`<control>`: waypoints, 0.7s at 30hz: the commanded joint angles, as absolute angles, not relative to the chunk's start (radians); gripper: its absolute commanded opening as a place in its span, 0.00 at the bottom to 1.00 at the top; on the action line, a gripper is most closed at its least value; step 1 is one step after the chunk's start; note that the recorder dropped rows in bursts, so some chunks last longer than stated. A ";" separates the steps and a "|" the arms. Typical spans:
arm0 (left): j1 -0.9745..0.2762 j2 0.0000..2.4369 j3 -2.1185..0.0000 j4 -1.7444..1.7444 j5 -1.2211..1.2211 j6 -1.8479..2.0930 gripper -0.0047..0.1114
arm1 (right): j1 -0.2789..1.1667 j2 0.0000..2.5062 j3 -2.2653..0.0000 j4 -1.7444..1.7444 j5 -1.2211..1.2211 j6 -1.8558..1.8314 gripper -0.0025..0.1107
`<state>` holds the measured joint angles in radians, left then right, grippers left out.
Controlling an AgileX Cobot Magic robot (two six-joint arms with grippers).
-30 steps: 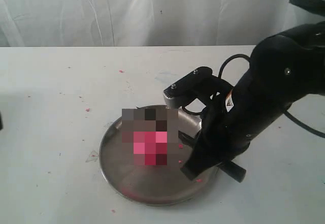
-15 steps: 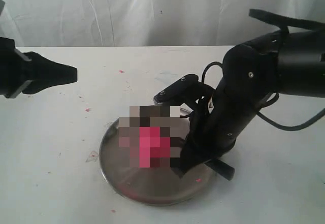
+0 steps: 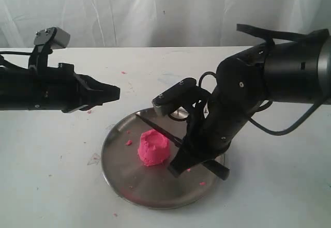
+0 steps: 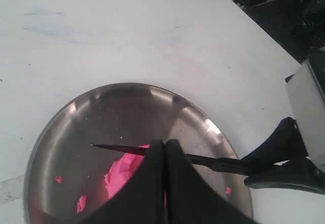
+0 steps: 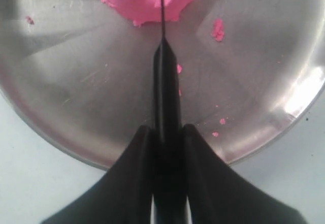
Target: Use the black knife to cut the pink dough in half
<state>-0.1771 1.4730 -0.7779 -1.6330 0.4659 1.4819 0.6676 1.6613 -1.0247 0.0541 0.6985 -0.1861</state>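
The pink dough (image 3: 153, 148) is one stubby lump on the steel plate (image 3: 119, 155), left of its middle. My right gripper (image 3: 181, 161) is shut on the handle of the black knife (image 3: 158, 131). Its slim blade runs over the top of the dough; I cannot tell whether it touches. In the right wrist view the knife (image 5: 165, 82) points from the gripper (image 5: 166, 132) across the dough (image 5: 137, 0). My left gripper (image 3: 115, 90) is shut and empty, held above the table left of the plate. In its own view the gripper (image 4: 165, 148) partly hides the dough (image 4: 122, 170) and the knife (image 4: 114, 148).
Small pink crumbs (image 3: 129, 142) lie on the plate and scattered on the white table (image 3: 62, 176). A white curtain (image 3: 155, 11) hangs along the table's back edge. The bulky right arm (image 3: 248, 99) leans over the plate's right side.
The left arm has come in from the left edge toward the plate. The right arm has shifted slightly left and lowered the knife a little.
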 commanded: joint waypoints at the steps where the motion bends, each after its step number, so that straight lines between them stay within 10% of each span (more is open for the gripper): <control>1: -0.198 1.532 -0.836 -1.675 0.504 1.506 0.04 | 0.671 1.674 -1.027 0.041 0.682 -0.179 0.07; 21: -0.234 1.750 -0.933 -1.744 0.501 1.573 0.04 | 0.671 1.737 -1.027 0.043 0.650 -0.179 0.07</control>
